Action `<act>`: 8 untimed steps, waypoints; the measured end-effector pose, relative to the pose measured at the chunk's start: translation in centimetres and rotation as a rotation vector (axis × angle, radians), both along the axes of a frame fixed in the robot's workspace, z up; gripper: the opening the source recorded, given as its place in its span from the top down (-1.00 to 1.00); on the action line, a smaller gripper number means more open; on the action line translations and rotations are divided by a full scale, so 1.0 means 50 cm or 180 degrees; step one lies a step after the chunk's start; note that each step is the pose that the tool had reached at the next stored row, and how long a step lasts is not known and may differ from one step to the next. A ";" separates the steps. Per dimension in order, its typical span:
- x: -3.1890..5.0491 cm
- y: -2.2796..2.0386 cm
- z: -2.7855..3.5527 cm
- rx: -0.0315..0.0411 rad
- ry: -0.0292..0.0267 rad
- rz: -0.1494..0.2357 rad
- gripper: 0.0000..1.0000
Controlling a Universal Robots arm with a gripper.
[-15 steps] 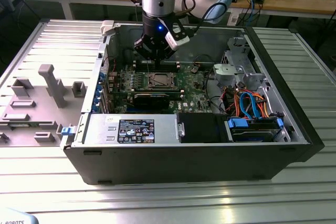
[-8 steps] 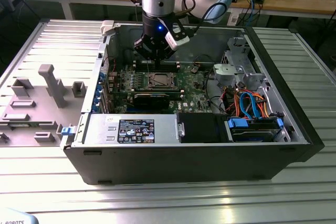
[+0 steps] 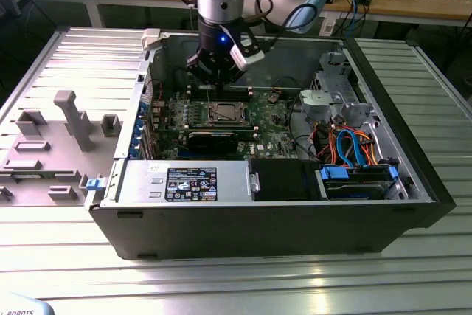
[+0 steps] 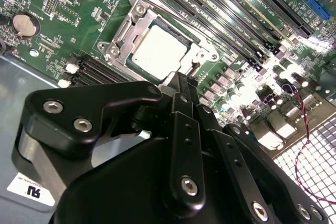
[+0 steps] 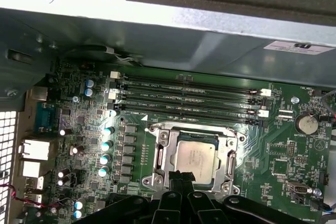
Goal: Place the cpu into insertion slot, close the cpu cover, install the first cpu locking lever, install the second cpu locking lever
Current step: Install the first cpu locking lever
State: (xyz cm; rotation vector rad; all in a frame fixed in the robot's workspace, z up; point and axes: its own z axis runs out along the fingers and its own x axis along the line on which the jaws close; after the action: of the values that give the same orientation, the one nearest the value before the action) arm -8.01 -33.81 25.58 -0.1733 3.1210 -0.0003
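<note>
The cpu [image 5: 195, 157] lies flat in the insertion slot [image 3: 223, 114] in the middle of the green motherboard; its dull silver top [image 4: 159, 51] shows through the window of the cpu cover [image 5: 164, 153]. The cover [image 4: 123, 35] rests down over the chip as a silvery frame. A thin wire lever [image 5: 199, 127] runs along one side of the socket. My gripper [image 5: 178, 178] is shut, and its black fingertips [image 4: 181, 83] stand together at the socket's edge, beside the cover. In the exterior view my gripper [image 3: 212, 97] hangs just over the socket inside the open case.
Long black RAM slots [image 5: 189, 100] lie beside the socket, with a coin battery [image 5: 306, 124] and capacitors [image 5: 106, 145] nearby. The case walls [image 3: 383, 71] enclose the board. Orange and blue cables [image 3: 354, 145] and a drive cage sit at the exterior view's right, a grey fixture tray [image 3: 59, 138] at its left.
</note>
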 end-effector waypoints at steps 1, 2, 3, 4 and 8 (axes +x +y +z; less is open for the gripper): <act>-0.001 0.0001 0.000 0.0000 0.0000 0.0000 0.79; -0.002 0.0000 0.000 0.0000 0.0000 0.0000 0.79; -0.003 0.0000 0.000 0.0000 0.0000 0.0000 0.79; -0.003 0.0000 0.000 0.0000 0.0000 0.0000 0.79; -0.003 0.0000 0.000 0.0000 0.0000 0.0000 0.79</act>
State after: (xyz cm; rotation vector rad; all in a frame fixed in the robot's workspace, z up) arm -8.19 -33.81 25.58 -0.1734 3.1210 -0.0004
